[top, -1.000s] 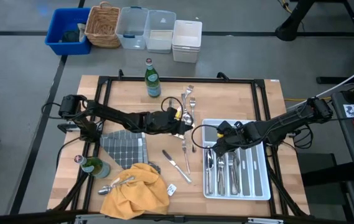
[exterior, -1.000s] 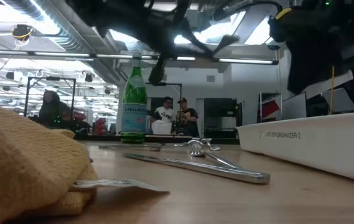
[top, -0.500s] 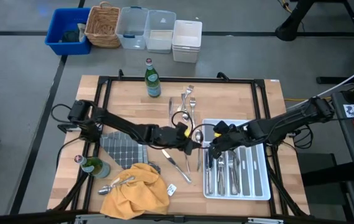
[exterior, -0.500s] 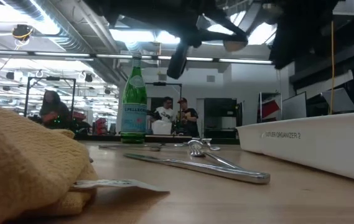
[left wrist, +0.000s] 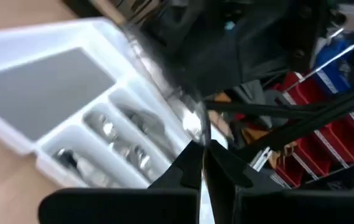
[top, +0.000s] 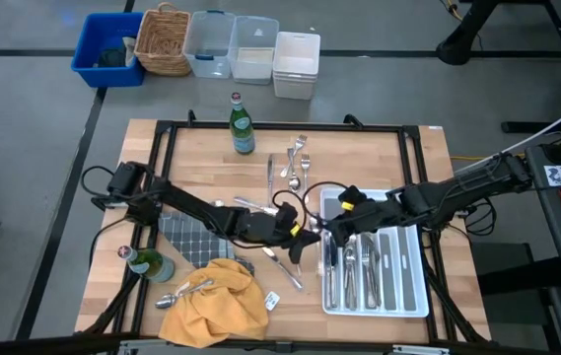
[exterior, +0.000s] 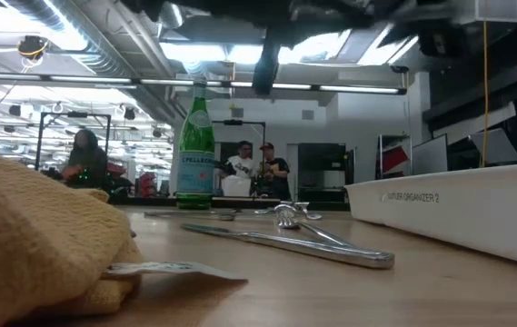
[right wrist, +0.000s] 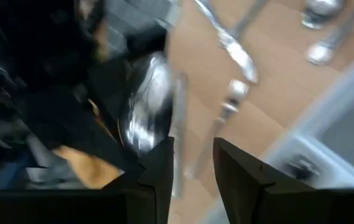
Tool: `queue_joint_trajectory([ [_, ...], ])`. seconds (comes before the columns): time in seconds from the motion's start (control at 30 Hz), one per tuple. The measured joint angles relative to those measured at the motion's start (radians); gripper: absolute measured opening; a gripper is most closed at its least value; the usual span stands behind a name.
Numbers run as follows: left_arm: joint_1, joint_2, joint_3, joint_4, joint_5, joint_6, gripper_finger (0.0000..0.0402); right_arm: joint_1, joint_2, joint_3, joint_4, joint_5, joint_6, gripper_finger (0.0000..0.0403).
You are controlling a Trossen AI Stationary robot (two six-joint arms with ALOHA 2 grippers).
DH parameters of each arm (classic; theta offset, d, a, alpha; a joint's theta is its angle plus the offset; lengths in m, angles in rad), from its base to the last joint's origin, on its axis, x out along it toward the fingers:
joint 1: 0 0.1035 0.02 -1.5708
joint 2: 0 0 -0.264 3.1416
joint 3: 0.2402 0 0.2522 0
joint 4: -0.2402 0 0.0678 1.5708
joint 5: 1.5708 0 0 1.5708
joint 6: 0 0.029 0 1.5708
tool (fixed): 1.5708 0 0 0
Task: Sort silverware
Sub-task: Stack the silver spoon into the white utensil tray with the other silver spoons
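Observation:
My left gripper [top: 307, 240] reaches across the table's middle to the left rim of the white divided tray [top: 424, 288] and is shut on a spoon [right wrist: 145, 118]. My right gripper [top: 330, 228] hovers over that rim, open, close to the left gripper's tip. The spoon's bowl shows just ahead of the right gripper's fingers. Several pieces of silverware [top: 357, 268] lie in the tray's compartments. More forks and spoons [top: 296, 163] lie flat on the wood farther back, a knife [top: 282, 268] lies nearer, and a spoon [top: 175, 295] rests by the yellow cloth [top: 216, 301]. My left gripper pinches the spoon between its two fingers [left wrist: 192, 163], with a shiny part [left wrist: 193, 124] just past the fingertips. The gripper points nearly level toward the table's right. The spoon is lifted clear of the table. Which part of it is pinched is too blurred to tell.
A green bottle [top: 242, 125] stands at the far edge and another [top: 150, 264] at the near left. A grey checked mat [top: 196, 237] lies under the left arm. Bins and a basket [top: 162, 39] stand on the floor beyond the table.
My left gripper has swept toward the table's right and near edges, from the loose pieces at the middle to the tray's left rim. It carried the spoon and rolled as it went. My right gripper has risen a little over the tray and tipped up.

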Motion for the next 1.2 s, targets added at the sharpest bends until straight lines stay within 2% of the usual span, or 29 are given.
queue_joint_trajectory([
  [0.17,-0.025,0.0,0.0,0.077,-0.052,0.057,0.0003,0.0,-0.008,-0.001,0.106,0.011,-0.043,0.0117],
  [0.37,-0.039,-0.007,0.001,0.091,-0.097,0.109,0.0003,0.0,-0.043,-0.001,0.128,-0.014,-0.059,0.0117],
  [0.63,-0.037,-0.01,0.001,0.075,-0.108,0.135,0.0003,0.001,-0.118,0.0,0.115,-0.072,-0.083,0.0117],
  [1.2,-0.027,-0.01,0.001,0.188,-0.12,0.235,0.0003,0.0,-0.125,-0.004,0.166,-0.023,-0.134,0.0117],
])
